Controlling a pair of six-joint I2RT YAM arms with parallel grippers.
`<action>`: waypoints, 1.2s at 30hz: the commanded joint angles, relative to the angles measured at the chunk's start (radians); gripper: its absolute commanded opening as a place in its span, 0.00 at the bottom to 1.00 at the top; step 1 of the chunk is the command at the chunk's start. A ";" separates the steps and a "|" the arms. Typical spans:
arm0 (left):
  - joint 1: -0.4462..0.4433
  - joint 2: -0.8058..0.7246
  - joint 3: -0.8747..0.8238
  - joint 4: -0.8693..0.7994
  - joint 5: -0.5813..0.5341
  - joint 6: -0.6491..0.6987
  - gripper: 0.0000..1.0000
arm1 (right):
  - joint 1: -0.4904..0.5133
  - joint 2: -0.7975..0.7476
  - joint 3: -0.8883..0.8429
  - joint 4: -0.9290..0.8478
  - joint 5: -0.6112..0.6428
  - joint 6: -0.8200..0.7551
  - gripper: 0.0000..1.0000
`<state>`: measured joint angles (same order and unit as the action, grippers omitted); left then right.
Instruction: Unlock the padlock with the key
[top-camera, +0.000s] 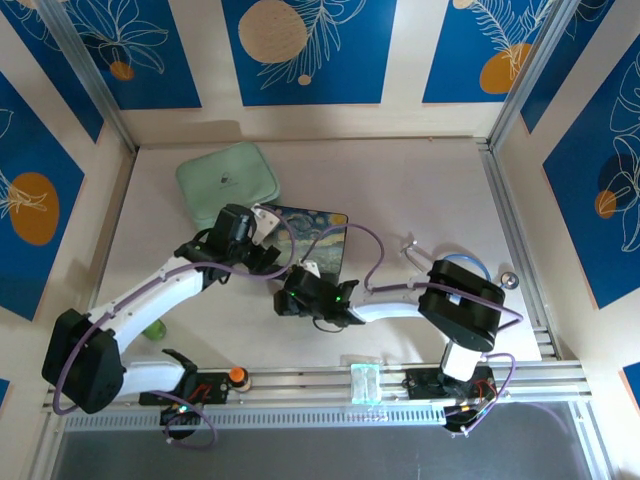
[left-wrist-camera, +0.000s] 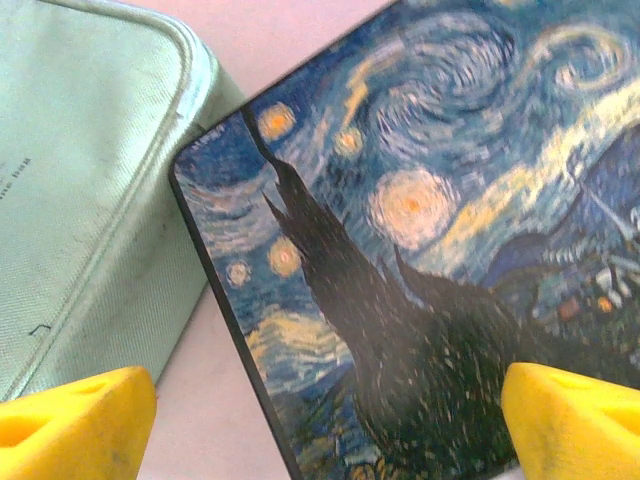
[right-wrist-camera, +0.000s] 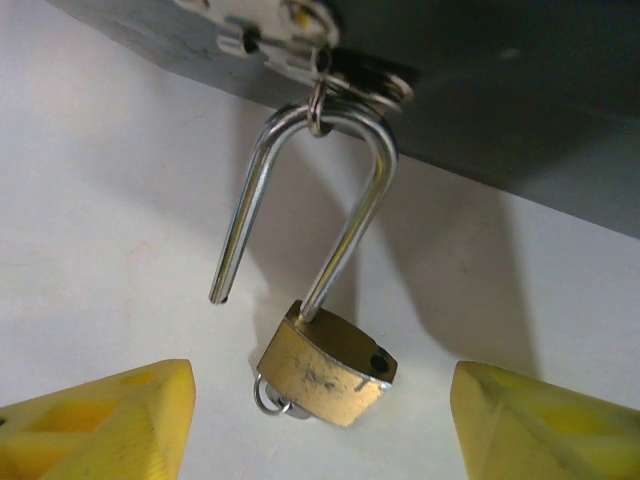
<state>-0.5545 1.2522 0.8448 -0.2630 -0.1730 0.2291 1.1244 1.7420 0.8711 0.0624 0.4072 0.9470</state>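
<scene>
– Padlock (right-wrist-camera: 328, 365) status?
– Hangs by its shackle (right-wrist-camera: 350, 225) from the clasp (right-wrist-camera: 272, 28) on the box (right-wrist-camera: 520, 90) front. One shackle leg is out of the body, so I'd call it unlocked already.
– Key?
– Can't make out a blade. Small ring (right-wrist-camera: 268, 393) sticks out under the body. Probably the key's end, sitting in the keyhole.
– Right claw (right-wrist-camera: 320, 425)?
– Fingers wide apart, holding nothing, one each side of the lock, low by the table (right-wrist-camera: 100, 200). Lined up that way to reach the body or the ring, I'd guess.
– Left claw (left-wrist-camera: 325, 420)?
– Also spread, empty. Sits over the box lid's corner next to the pouch (left-wrist-camera: 80, 180). Likely there to brace the box so it doesn't slide while the right works. Contact with lid: can't tell.
– Left to do?
– Judging by this, only unhooking shackle from clasp, if wanted.
</scene>
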 joint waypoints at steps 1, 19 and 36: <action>-0.001 0.007 -0.038 0.086 -0.012 -0.074 0.89 | -0.010 0.046 0.036 -0.063 -0.015 0.015 0.68; 0.000 0.003 -0.044 0.082 -0.053 -0.113 0.91 | 0.013 0.136 0.136 -0.331 0.119 0.023 0.49; -0.077 0.015 -0.018 0.040 0.017 -0.032 0.96 | 0.007 -0.040 -0.087 -0.280 0.094 0.048 0.33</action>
<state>-0.5976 1.2587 0.8085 -0.2024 -0.1867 0.1421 1.1404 1.7237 0.8661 -0.1200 0.5190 0.9588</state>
